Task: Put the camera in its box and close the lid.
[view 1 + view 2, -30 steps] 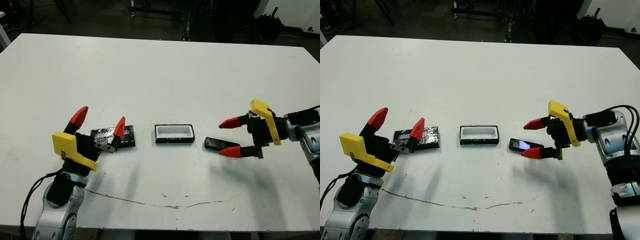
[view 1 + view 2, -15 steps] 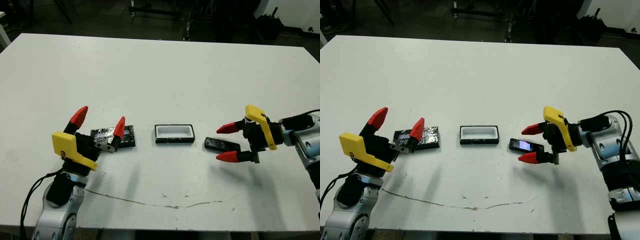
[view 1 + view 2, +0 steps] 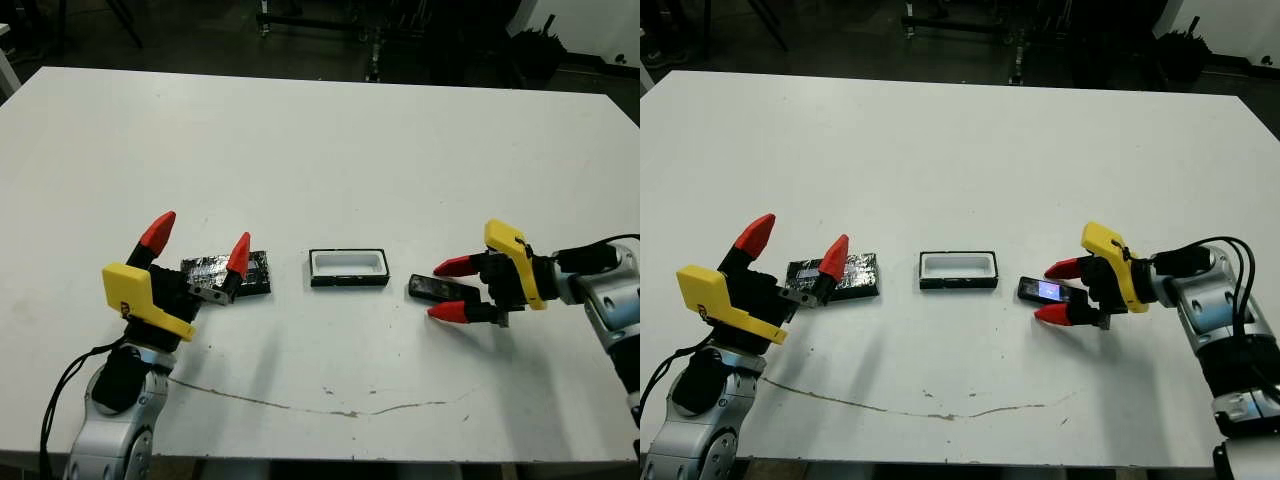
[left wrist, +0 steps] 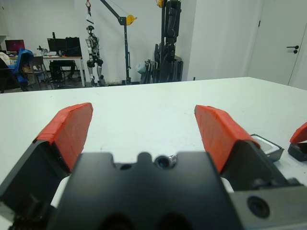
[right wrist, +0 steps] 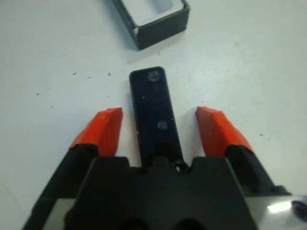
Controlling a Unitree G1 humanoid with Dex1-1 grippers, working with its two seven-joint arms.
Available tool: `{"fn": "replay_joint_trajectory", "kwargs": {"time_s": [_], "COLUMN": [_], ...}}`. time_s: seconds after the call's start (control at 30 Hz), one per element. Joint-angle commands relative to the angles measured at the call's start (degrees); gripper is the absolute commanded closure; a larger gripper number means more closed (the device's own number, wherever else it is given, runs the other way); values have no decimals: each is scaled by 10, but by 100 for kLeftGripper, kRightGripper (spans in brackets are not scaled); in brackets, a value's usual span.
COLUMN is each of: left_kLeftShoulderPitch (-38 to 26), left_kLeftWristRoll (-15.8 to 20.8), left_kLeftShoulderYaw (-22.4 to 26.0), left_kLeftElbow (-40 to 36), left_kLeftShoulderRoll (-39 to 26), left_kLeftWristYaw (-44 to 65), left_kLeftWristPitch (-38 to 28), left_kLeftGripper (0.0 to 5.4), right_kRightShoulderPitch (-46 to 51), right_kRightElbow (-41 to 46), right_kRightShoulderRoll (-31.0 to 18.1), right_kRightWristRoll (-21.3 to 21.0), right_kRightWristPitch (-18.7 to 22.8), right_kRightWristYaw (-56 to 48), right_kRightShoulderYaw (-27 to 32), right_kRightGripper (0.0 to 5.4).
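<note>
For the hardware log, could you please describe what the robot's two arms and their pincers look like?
Each arm is silver-grey metal with black joints and black cables running along it. The left pincer and the right pincer are built alike: a black body, a yellow bracket mounted on it, and two tapered fingers with red tips. No lettering or markings are legible on either.

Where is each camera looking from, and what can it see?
Head views: up on the robot's head, looking down at the table; both arms show.
Left wrist view: behind the left pincer, looking across the table into the room.
Right wrist view: behind the right pincer, looking at the camera and box.
Shared: that camera and box show in the head views too.
</note>
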State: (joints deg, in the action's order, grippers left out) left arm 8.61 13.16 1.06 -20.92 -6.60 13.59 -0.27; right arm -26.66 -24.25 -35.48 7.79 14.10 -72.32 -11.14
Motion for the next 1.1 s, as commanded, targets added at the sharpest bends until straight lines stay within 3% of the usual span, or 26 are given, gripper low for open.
{"fn": "replay_joint_trajectory", "kwargs": {"time_s": [0.03,0.43,0.8,0.97,1.03,1.1], "left_kLeftShoulderPitch": [5,6,5,6,5,6], "left_kLeftWristRoll": [-6,-2,-1,3,-1,-3], "left_kLeftShoulderYaw": [1,0,1,0,0,0], "left_kLeftElbow": [-1,-5,-3,-4,-2,-3], "left_kLeftShoulderRoll": [-6,-5,0,-2,-3,-4], "left_kLeftWristYaw": [-1,0,-5,-1,0,-1], "left_kLeftWristPitch": [7,15,10,14,11,9], "left_kLeftGripper": [0,0,0,0,0,0], "right_kRightShoulderPitch": [23,16,5,-23,-47,-80], "right_kRightElbow": [-4,-13,38,51,26,3], "right_kRightShoulderRoll": [9,-2,-20,-4,11,25], "right_kRightWristRoll": [-3,-6,-12,7,21,30], "right_kRightWristPitch": [-17,-7,38,27,5,7], "right_kRightWristYaw": [22,19,24,44,39,36], "right_kRightShoulderYaw": [5,7,6,36,47,51], "right_kRightGripper": [201,371,375,375,375,375]}}
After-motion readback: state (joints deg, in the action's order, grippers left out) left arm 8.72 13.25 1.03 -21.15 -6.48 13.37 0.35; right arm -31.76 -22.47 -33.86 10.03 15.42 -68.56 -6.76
